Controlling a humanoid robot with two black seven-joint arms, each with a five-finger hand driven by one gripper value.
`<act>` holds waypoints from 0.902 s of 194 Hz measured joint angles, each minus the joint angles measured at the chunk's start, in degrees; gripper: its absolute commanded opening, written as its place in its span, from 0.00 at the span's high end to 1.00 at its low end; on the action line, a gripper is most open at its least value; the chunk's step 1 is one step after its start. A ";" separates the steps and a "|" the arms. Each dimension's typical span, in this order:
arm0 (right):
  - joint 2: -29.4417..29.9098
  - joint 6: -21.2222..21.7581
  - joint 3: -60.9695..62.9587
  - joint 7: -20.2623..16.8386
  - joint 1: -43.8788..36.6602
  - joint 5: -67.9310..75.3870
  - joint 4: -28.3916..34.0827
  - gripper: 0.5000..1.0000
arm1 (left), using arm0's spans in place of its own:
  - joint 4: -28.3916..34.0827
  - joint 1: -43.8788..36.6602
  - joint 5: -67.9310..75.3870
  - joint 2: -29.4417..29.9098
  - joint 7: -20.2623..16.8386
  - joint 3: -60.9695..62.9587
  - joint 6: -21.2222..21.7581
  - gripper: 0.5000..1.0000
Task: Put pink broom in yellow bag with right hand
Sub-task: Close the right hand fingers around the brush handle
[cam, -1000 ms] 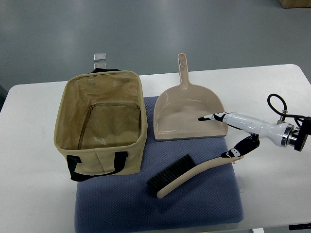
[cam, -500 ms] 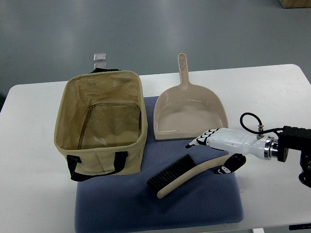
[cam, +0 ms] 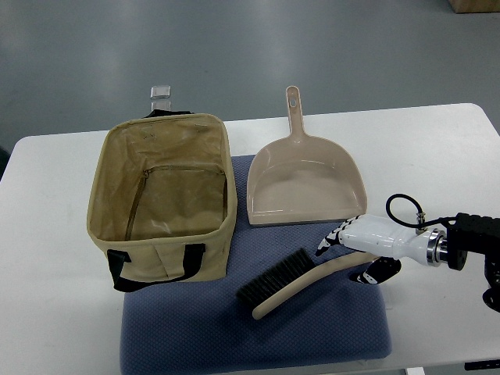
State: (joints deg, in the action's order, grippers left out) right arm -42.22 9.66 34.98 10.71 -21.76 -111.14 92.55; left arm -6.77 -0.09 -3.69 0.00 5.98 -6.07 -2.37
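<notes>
The pink broom (cam: 291, 283), pale with black bristles, lies slanted on the blue mat (cam: 258, 332), its handle pointing right. The yellow bag (cam: 117, 234) stands open and empty at the left, partly on the mat. My right hand (cam: 344, 262) comes in from the right at the handle's end. Its white fingers (cam: 348, 233) lie along the far side of the handle and its dark thumb (cam: 375, 272) sits on the near side. The hand straddles the handle without closing on it, and the broom rests on the mat. The left arm is not visible.
A pink dustpan (cam: 306, 181) lies just behind the broom, handle pointing away, its front lip close to my fingers. A small clear clip (cam: 160, 92) sits behind the bag. The white table (cam: 437, 148) ends just past the mat's near side.
My right hand has moved down from the dustpan's front edge and lowered onto the broom handle's end, fingers and thumb now either side of it. The broom has not moved.
</notes>
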 measured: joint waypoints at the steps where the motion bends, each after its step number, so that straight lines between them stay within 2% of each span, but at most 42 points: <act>1: 0.01 0.00 -0.03 -0.02 0.00 -0.02 0.00 0.53 | 0.00 0.00 0.00 0.00 0.00 0.00 0.00 0.00; 32: 0.33 0.00 -0.96 -0.97 -0.09 -0.82 -0.14 0.55 | 0.00 0.00 0.00 0.00 0.00 0.00 0.00 0.00; 61: 0.69 0.00 -1.05 -2.07 -0.12 -1.15 -0.25 0.63 | 0.00 0.01 0.00 0.00 0.00 0.00 0.00 0.00; 95: 0.74 0.00 -1.06 -2.77 -0.21 -1.50 -0.55 0.78 | 0.00 0.01 0.00 0.00 0.00 0.00 0.00 0.00; 124: 0.79 -0.04 -1.06 -3.11 -0.22 -1.91 -0.79 0.94 | 0.00 0.01 0.00 0.00 0.00 0.00 0.00 0.00; 130: 0.81 -0.06 -1.06 -3.14 -0.23 -1.96 -0.85 1.00 | 0.00 0.01 0.00 0.00 0.00 0.00 0.00 0.00; 175: 0.98 -1.75 -0.91 -3.16 -0.97 -2.00 -1.24 1.00 | 0.00 0.00 0.00 0.00 0.00 0.00 0.00 0.00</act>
State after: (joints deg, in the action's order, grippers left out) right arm -41.25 7.92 34.08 7.55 -22.73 -113.14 91.30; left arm -6.77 -0.09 -3.69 0.00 5.98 -6.06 -2.37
